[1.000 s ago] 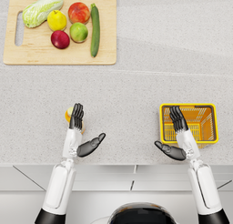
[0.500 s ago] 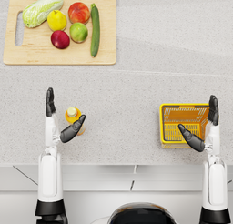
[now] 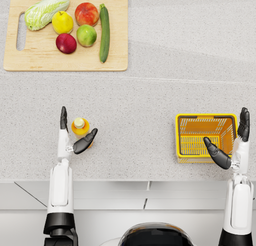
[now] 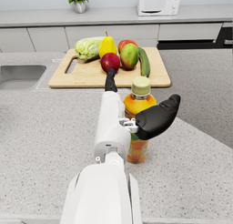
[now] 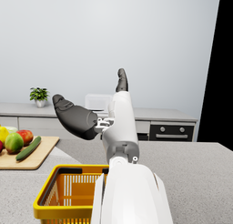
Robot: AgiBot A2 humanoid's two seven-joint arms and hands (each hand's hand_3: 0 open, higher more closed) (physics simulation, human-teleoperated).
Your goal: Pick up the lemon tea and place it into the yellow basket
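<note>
Our left hand (image 3: 70, 138) brackets the orange lemon tea bottle with its pale cap (image 3: 80, 126), fingers apart, nothing gripped yet. It stands on the speckled tabletop (image 3: 140, 105); lift and carry to the yellow plastic basket (image 3: 205, 136) remain. Right hand (image 3: 231, 147) open.

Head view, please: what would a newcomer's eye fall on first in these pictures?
Probably the wooden cutting board at the counter's far left, loaded with bright fruit and vegetables. Next comes the yellow basket at the near right, with the open right hand over its right edge. Then the lemon tea bottle, standing upright at the near left, between the spread fingers of the left hand, which has not closed on it.
</note>
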